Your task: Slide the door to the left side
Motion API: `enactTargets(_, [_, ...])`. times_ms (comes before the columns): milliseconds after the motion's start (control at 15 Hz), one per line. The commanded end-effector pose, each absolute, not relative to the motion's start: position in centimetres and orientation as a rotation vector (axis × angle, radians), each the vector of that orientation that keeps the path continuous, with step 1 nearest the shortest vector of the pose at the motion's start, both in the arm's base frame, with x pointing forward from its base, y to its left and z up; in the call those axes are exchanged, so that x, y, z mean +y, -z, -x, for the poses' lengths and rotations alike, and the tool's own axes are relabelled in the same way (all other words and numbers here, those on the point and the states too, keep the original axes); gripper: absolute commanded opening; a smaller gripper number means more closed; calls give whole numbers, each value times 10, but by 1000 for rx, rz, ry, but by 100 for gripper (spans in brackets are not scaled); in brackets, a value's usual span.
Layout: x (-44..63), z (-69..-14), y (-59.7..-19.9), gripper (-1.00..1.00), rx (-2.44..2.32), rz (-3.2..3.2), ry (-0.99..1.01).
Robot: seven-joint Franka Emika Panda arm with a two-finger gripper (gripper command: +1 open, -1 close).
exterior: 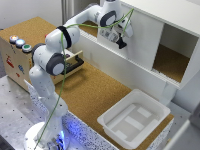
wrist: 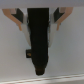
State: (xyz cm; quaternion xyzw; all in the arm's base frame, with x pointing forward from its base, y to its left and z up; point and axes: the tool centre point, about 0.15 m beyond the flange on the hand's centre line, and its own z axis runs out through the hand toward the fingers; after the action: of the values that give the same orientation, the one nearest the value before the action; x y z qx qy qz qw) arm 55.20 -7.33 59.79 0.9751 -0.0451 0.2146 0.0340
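Door [exterior: 145, 37] standing upright in the front of the cabinet [exterior: 172, 15], covering the part toward the exterior view's left; dark opening [exterior: 172, 57] showing on the exterior view's right, cork floor visible inside. Hand [exterior: 120, 42] up against the door's face, near its upper part, arm reaching across from the base. In the wrist view, fingers [wrist: 38, 50] before a flat pale surface [wrist: 70, 60] that fills the frame, most likely the door; how far open they are, and whether anything is gripped, cannot be told for sure. Judged step: sliding the door along its track toward the left side. To do it well: keep contact firm and push from there. Move parallel to the track, level, without leaning in hard, since too much inward force could jam the panel or tilt it. Go slow and steady; watch for slip of fingertips. Keep clear of the tray [exterior: 132, 119] and the box [exterior: 17, 55] on the counter [exterior: 95, 90].
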Motion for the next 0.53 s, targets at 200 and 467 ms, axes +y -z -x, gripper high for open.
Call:
enactTargets(200, [-14, -587, -570, -100, -133, -2861, -687])
enactTargets(467, [4, -588, -568, -100, -84, -2859, -677])
